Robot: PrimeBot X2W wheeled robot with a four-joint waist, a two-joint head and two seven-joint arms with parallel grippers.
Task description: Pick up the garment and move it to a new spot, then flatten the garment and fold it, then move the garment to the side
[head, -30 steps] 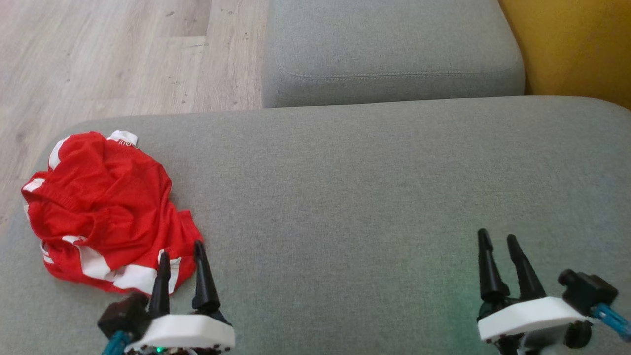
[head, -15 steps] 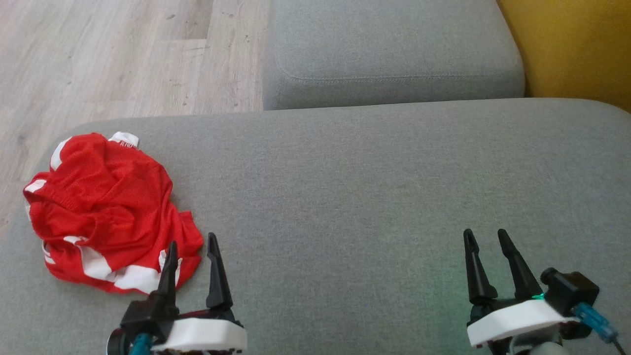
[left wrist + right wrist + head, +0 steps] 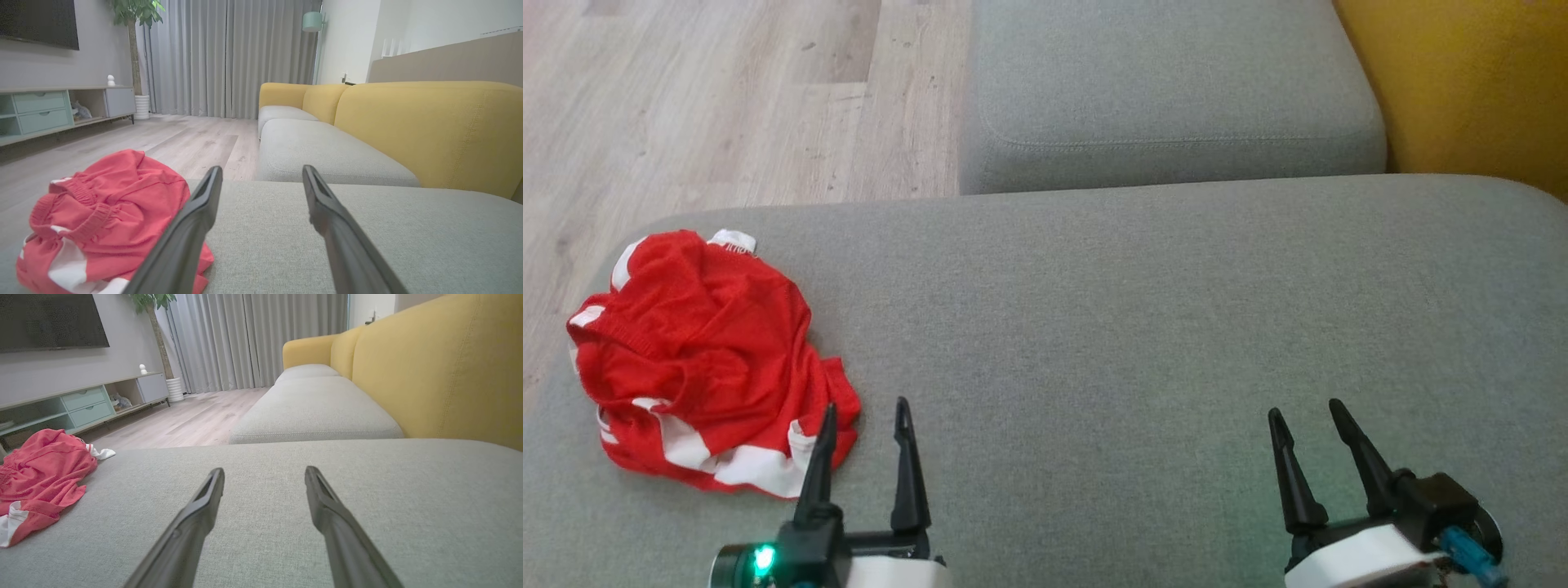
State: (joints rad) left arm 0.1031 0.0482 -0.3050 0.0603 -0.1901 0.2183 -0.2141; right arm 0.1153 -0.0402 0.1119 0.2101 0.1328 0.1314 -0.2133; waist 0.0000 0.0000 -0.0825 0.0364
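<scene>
red garment [image 3: 698, 359] bunched by cushion [image 3: 1143, 327] l edge; both jaws wide, released.

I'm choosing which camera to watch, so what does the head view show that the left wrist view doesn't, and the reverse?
Head view: the right gripper, jaws open, above the grey fabric seat cushion. Left wrist view: a dark wall-mounted screen, a mint-green drawer cabinet, a potted tree and long grey curtains. Both: the crumpled red and white garment, the left gripper with open jaws near its edge, that cushion, the pale wooden floor and the yellow sofa backrest.
</scene>
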